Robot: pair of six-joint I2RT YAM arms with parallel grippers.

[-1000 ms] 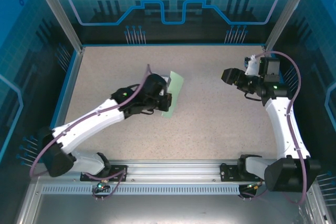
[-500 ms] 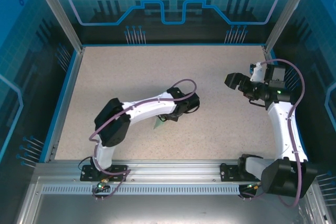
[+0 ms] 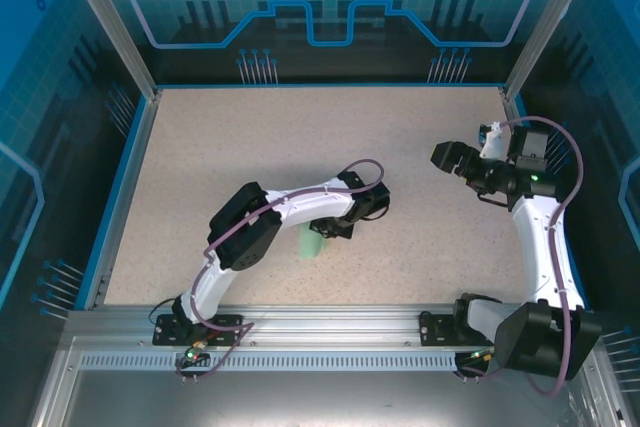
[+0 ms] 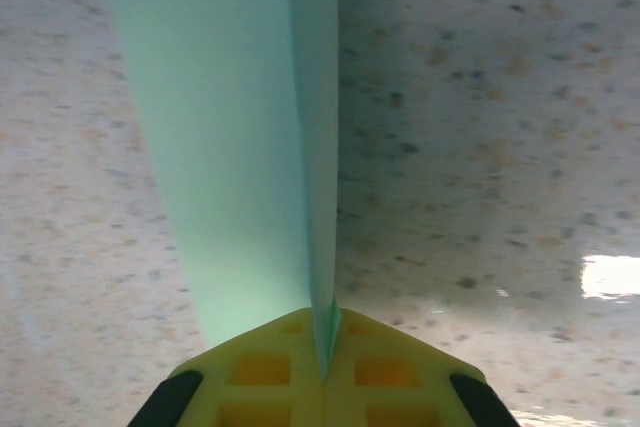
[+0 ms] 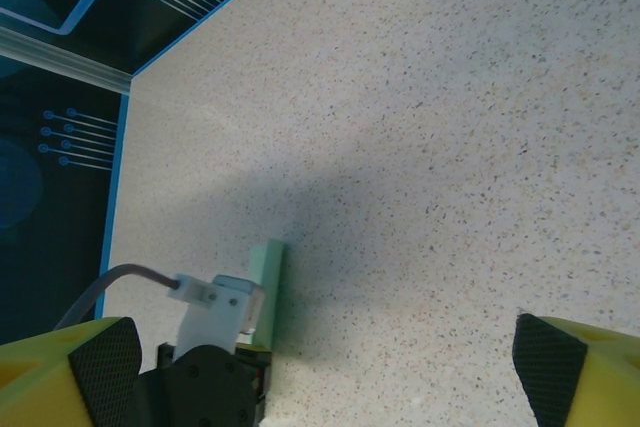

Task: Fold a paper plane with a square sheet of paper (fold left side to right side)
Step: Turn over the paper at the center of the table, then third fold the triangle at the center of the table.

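The left gripper [image 4: 325, 347] was closed on the sheet of paper [image 4: 230, 147], and its two yellow fingers [image 4: 260, 372] were pressed together with the thin edge of the paper between them. In the left wrist view the pale green sheet ran straight away from the fingers as a long, narrow folded shape, with one sharp crease along its right side, and the speckled table [image 4: 480, 147] was behind it. From the top camera the left arm was bent across the middle of the table [image 3: 250, 137], and its gripper [image 3: 327, 232] was near the centre, a little toward the near edge. There only a small green part of the paper [image 3: 312, 244] was visible, just under the wrist on the near side; I could not tell whether its far end touched the table or was lifted. The right gripper [image 3: 447, 157] was on the right side of the table, well apart from the paper, pointed toward the left and holding nothing. In the right wrist view its gripper [image 5: 325, 372] was wide open, with one fingertip [image 5: 60, 372] in the lower left corner and the other in the lower right corner. Between them, farther away, the green paper [image 5: 267, 282] stood beside the dark wrist of the left arm [image 5: 205, 382].
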